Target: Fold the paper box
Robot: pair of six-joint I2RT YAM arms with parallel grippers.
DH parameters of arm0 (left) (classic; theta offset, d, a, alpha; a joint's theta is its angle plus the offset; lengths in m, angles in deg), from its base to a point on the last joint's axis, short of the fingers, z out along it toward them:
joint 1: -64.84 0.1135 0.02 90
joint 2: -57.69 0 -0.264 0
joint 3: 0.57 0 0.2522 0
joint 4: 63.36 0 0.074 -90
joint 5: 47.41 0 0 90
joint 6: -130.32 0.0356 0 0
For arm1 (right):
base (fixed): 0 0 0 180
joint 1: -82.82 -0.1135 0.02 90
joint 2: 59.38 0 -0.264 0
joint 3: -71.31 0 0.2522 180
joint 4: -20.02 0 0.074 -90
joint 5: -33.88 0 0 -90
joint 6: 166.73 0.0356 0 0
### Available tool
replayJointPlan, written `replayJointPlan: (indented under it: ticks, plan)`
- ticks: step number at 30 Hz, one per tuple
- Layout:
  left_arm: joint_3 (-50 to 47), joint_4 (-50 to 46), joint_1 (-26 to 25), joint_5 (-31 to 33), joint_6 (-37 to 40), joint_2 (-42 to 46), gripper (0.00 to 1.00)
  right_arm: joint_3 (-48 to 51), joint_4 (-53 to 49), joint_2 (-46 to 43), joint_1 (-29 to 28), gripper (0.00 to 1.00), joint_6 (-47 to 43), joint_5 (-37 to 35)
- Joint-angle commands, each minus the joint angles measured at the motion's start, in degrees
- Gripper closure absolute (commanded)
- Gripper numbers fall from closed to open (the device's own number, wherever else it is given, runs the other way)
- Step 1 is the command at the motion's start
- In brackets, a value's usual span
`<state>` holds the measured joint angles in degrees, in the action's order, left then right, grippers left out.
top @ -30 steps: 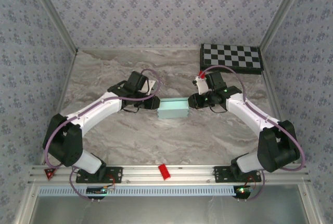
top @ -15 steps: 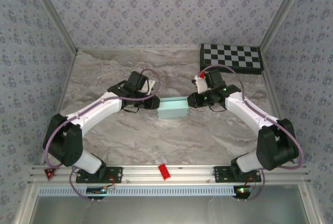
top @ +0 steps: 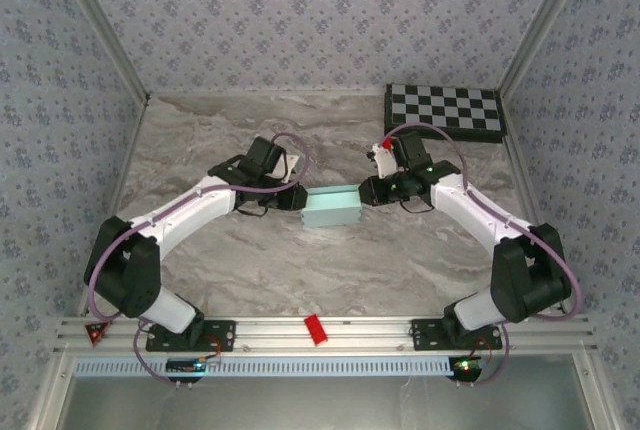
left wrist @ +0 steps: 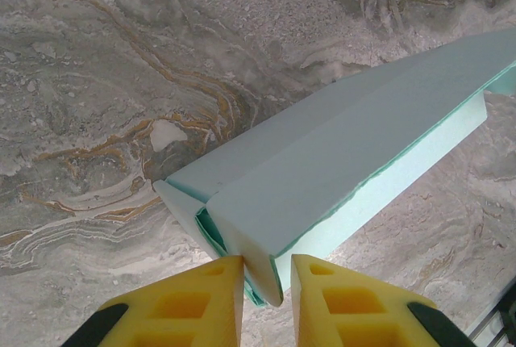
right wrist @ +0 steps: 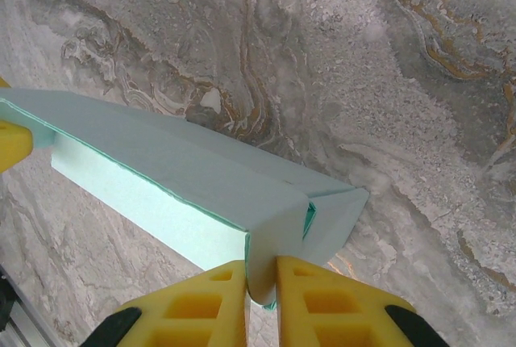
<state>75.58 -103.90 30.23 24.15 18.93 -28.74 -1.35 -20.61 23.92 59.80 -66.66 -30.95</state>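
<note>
Marble bench (top: 250, 270) lies beneath both claws | pale-blue paper box (top: 331, 208), part-formed, spans the gap between them; whether it rests on the bench cannot be told | left claw (left wrist: 266, 266) clamped on one end seam | right claw (right wrist: 260, 270) clamped on the other | Best practice: pinch lightly, hold the ends level, avoid twisting the thin card.

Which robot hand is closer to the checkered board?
Right. The right gripper, pinching one end of the paper box, sits in front of the checkerboard; the left gripper pinches the other end, farther away.
</note>
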Motion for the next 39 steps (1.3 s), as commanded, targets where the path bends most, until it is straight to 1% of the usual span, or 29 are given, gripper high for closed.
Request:
replayJointPlan:
  ticks: [1,16,28,39]
  plan:
    - [0.54,0.38,-0.5,-1.25,-0.41,-1.17,0.78,-1.98,-1.22,0.94,-0.88,0.83,0.75,2.62]
    - [0.78,0.23,-0.46,-1.03,-0.46,-1.44,0.78,-2.27,-1.52,1.57,-0.97,0.81,1.83,3.49]
    - [0.75,0.34,-0.59,-1.12,-0.46,-1.65,0.77,-2.76,-1.34,2.12,-0.74,0.81,3.19,5.62]
    - [0.78,0.23,-0.69,-0.75,-0.45,-1.61,0.78,-2.67,-2.59,2.95,-0.97,0.83,2.87,4.0]
